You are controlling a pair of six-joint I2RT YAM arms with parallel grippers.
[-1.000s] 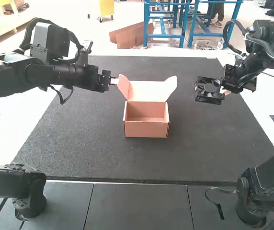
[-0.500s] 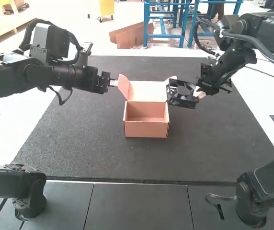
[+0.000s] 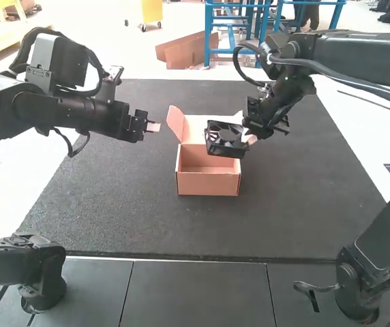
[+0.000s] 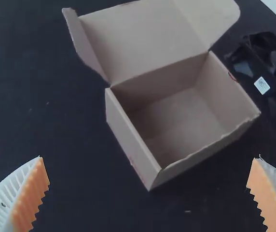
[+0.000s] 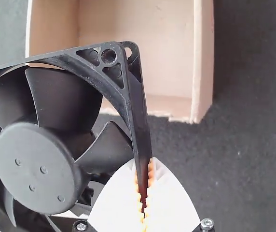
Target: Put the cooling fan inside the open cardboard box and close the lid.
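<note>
Fan [image 3: 223, 139]: black, tilted, in the air over box's right rear corner.
Box [image 3: 207, 178]: middle of worktop [image 3: 18, 170], on dark mat [image 3: 113, 197]; lid [image 3: 205, 128] upright at the back.
Right gripper [image 3: 251, 138]: jaws clamped on fan's frame edge.
Left gripper [image 3: 153, 127]: jaws wide apart, in the air left of box, near lid's side flap.

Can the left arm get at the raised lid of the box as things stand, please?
Probably yes. The left end effector hangs open just beside the lid, with only bare mat between them. The fan, held by the right end effector, hovers over the other side of the box.
</note>
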